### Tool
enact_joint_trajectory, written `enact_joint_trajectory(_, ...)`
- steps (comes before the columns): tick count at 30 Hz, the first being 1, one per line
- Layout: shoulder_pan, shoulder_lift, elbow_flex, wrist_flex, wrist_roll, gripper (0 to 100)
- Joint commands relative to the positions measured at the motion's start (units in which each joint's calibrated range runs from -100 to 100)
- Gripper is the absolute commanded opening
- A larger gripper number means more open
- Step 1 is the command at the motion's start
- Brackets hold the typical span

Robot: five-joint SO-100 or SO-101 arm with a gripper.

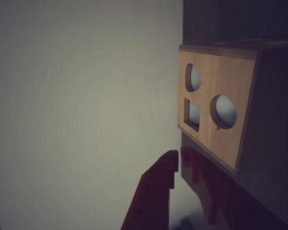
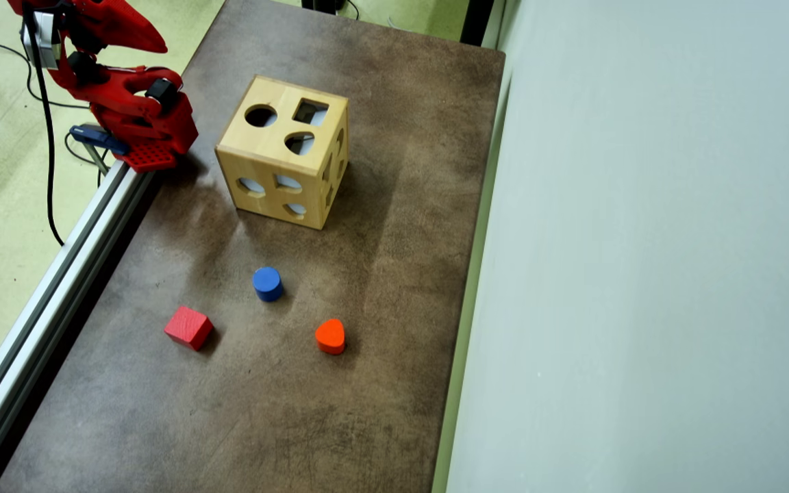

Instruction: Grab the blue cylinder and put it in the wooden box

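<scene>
The blue cylinder (image 2: 268, 283) stands upright on the brown table, alone, in the overhead view; the wrist view does not show it. The wooden box (image 2: 283, 161) sits behind it, with round, square and heart-like holes on top and on its sides. My red arm (image 2: 134, 109) is folded at the table's top-left corner, well away from the cylinder. In the wrist view my gripper (image 1: 179, 157) points past a face of the wooden box (image 1: 216, 110). Its fingertips almost touch, and nothing is between them.
A red cube (image 2: 189, 327) lies to the left of the cylinder, and an orange heart block (image 2: 330, 336) lies to its right and nearer. A metal rail (image 2: 59, 274) runs along the table's left edge. A pale wall (image 2: 641, 274) borders the right side.
</scene>
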Motion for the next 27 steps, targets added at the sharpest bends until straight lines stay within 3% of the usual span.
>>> enact_joint_trajectory(1, 0.3, 9.7, -1.9, -0.2, 0.4, 2)
enact_joint_trajectory(10, 11.5, 31.4, -12.2, -9.0, 0.4, 2)
enact_joint_trajectory(18, 24.7, 52.8, -12.4, -9.7, 0.4, 2)
enact_joint_trajectory(27, 30.3, 74.8, -14.2, -12.8, 0.4, 2)
